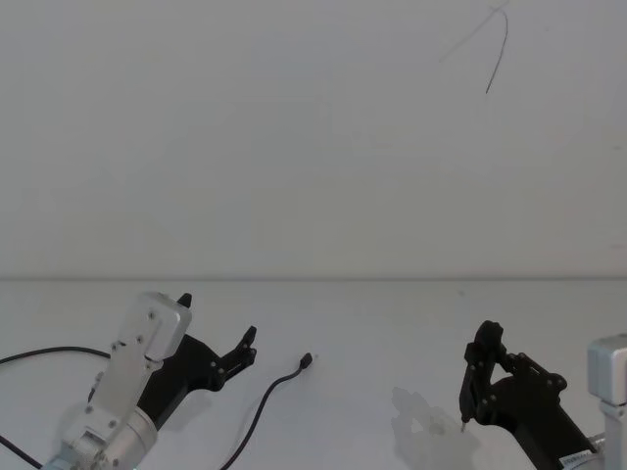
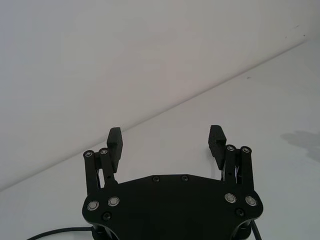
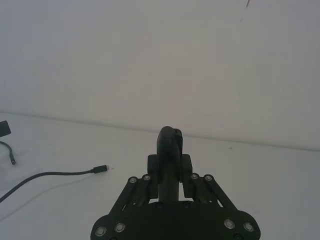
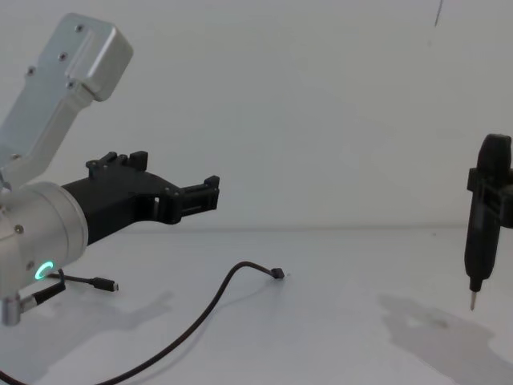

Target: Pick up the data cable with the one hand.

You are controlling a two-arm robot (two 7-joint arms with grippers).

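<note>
The data cable point(image 1: 265, 403) lies on the white table, a thin black line curving to a small flat plug point(image 1: 308, 360). The same cable point(image 4: 210, 305) and its plug point(image 4: 277, 274) appear in the chest view, and the cable point(image 3: 48, 174) in the right wrist view. My left gripper point(image 1: 217, 318) hangs open above the table, left of the plug and clear of the cable. Nothing sits between its fingertips point(image 2: 216, 135). My right gripper point(image 1: 480, 367) is at the right, shut on a black pen-shaped tool point(image 4: 483, 228) that points tip-down.
A shorter black wire with a small connector point(image 4: 104, 282) lies on the table beneath my left arm. The white table point(image 1: 392, 323) ends at a plain white wall behind. A thin dark line point(image 1: 497, 59) marks the wall at upper right.
</note>
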